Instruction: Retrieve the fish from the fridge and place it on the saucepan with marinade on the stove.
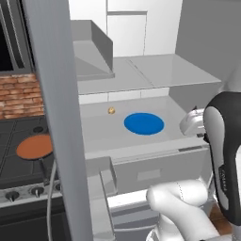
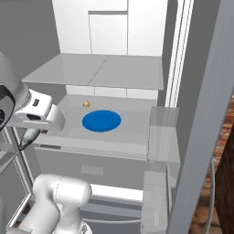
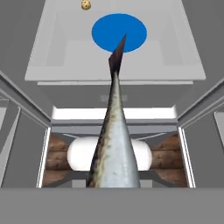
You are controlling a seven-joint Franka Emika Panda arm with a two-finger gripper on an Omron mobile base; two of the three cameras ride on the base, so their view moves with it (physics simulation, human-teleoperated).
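Observation:
The fish [image 3: 114, 144] is a slim grey-silver body that runs from the bottom of the hand view up to its dark tail over the blue plate [image 3: 119, 33]. My gripper [image 2: 34, 128] is shut on it, in front of the open fridge [image 2: 132, 132], level with the plate's shelf. In the right base view the fish [image 2: 28, 137] hangs below the hand. In the left base view the gripper [image 1: 195, 126] sits at the fridge's right side, partly behind my arm. The saucepan [image 1: 45, 170] with its reddish-brown marinade [image 1: 35, 147] stands on the stove [image 1: 14, 136] at the far left.
The open fridge door [image 1: 61, 117] stands as a tall grey slab between the stove and the fridge interior. A blue plate [image 1: 144, 123] and a small yellow lump [image 1: 111, 110] lie on the shelf. A second door with shelves [image 2: 160, 137] stands open at the right.

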